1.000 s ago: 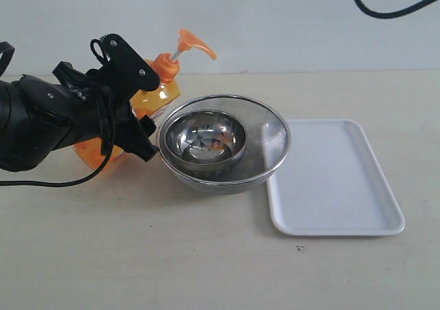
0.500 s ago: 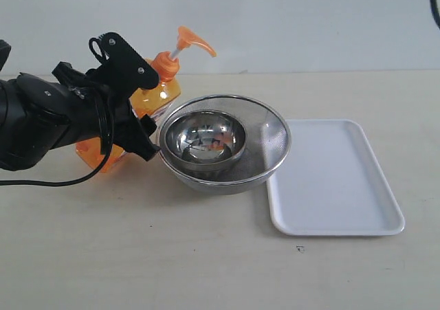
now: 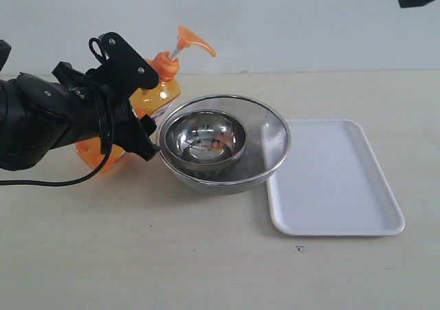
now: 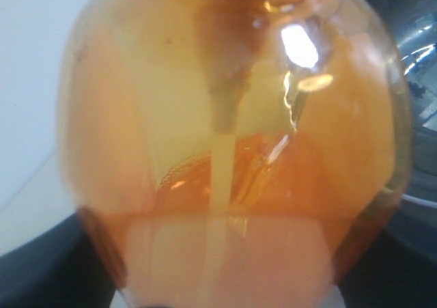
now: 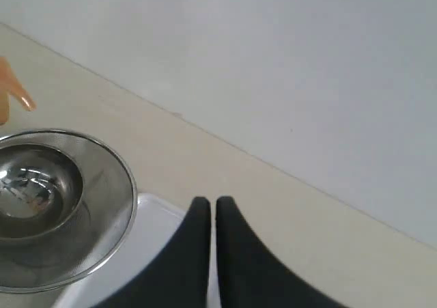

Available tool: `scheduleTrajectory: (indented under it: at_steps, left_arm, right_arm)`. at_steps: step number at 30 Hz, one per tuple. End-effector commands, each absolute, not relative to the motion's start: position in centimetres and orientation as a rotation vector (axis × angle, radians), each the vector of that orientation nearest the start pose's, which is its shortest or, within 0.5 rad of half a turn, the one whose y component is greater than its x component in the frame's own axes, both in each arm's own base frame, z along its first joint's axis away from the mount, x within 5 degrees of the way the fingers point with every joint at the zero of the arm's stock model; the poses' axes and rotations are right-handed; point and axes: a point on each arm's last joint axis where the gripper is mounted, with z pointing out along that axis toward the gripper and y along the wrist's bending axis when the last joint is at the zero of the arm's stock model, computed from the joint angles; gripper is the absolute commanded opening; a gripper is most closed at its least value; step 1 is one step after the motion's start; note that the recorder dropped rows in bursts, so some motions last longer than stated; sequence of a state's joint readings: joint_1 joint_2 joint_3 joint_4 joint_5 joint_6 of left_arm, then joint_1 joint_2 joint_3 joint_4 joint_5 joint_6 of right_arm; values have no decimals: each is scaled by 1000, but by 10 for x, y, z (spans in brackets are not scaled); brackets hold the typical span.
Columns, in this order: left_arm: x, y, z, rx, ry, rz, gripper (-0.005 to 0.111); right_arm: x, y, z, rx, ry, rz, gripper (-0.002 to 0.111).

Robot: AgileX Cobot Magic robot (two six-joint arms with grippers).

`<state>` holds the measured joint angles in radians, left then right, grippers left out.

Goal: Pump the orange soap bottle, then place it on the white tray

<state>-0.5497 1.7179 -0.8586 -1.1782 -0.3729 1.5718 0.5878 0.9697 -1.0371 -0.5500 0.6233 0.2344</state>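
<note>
Your left hand pinches the orange soap bottle, which stands tilted on the table at the nested steel bowls' ten o'clock, just beside their rim. The white tray lies at the bowls' four o'clock. Your right hand is pressed together, above the tray's edge.

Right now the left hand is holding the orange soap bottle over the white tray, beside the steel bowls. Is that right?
Not quite. The exterior view shows the soap bottle on the other side of the steel bowls from the white tray, not over it. The rest holds: the left hand is holding the bottle, and it is beside the bowls.
</note>
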Motion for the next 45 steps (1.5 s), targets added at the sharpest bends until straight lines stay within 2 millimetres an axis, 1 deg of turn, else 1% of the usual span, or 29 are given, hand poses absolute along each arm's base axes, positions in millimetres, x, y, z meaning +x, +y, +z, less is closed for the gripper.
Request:
scheduleTrajectory:
  at_steps: [1, 5, 7, 11, 13, 15, 18, 21, 22, 24, 26, 29, 33, 38, 40, 45]
  left_arm:
    - [308, -155, 193, 806, 1996, 285, 5]
    - [308, -155, 193, 798, 1999, 281, 5]
    - [309, -155, 193, 781, 1999, 284, 5]
    - [309, -154, 194, 775, 1997, 292, 5]
    - [309, -154, 194, 770, 1998, 289, 5]
    - [309, -154, 194, 747, 2004, 279, 5]
    - [309, -154, 194, 739, 2003, 280, 5]
    - [309, -154, 194, 727, 2007, 274, 5]
    - [309, -154, 194, 727, 2007, 274, 5]
    - [309, -154, 194, 727, 2007, 274, 5]
    - [309, -154, 194, 710, 2012, 265, 5]
    - [309, -154, 194, 696, 2016, 257, 5]
    - [311, -148, 199, 571, 2009, 270, 5]
    - [311, -137, 219, 380, 1993, 186, 5]
    - [310, -136, 224, 371, 1980, 179, 5]
    - [310, -136, 225, 312, 1987, 141, 5]
  right_arm:
    - [161, 75, 399, -511, 1831, -1, 0]
    - [145, 68, 388, -462, 1796, 78, 0]
    - [136, 64, 376, -437, 1780, 131, 0]
    - [125, 62, 356, -444, 1749, 191, 0]
    - [118, 62, 343, -422, 1709, 279, 0]
    - [112, 65, 332, -442, 1643, 353, 0]
    - [108, 68, 317, -475, 1604, 399, 0]
    - [107, 68, 300, -494, 1642, 397, 0]
    - [107, 68, 291, -502, 1668, 391, 0]
    - [106, 69, 280, -518, 1677, 402, 0]
    - [105, 69, 274, -525, 1689, 403, 0]
    - [105, 68, 272, -525, 1704, 394, 0]
    - [105, 68, 272, -525, 1702, 396, 0]
    - [105, 68, 272, -525, 1702, 396, 0]
    - [105, 68, 272, -525, 1702, 396, 0]
    - [105, 68, 272, -525, 1702, 396, 0]
